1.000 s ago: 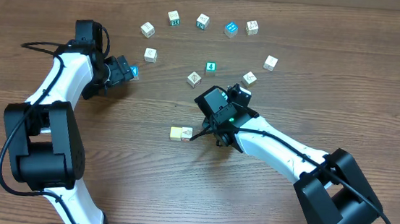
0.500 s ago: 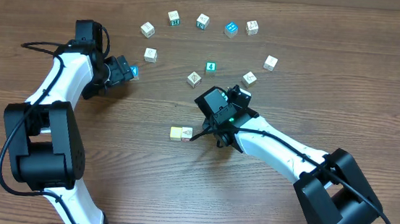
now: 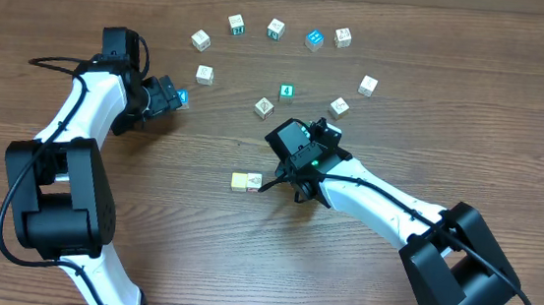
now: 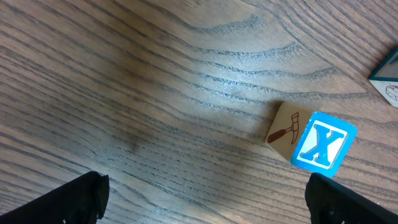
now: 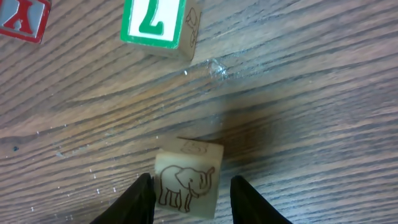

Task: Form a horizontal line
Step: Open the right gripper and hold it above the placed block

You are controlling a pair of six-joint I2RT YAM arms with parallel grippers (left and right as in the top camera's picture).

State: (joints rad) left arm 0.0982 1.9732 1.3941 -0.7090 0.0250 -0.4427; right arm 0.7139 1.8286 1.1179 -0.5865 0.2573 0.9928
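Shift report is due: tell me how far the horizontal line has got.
Done: the pale yellow cube and a whitish cube sit side by side. In hand: the right pincer brackets the elephant cube; grip unclear. Left: other whitish cubes lie scattered farther up, not yet in line; the left pincer hangs open.

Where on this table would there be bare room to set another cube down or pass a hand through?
Bare wood lies between the left arm and the yellow cube, and below that cube between both arms' bases. Crowded: the arc of cubes up top, and around the right gripper.
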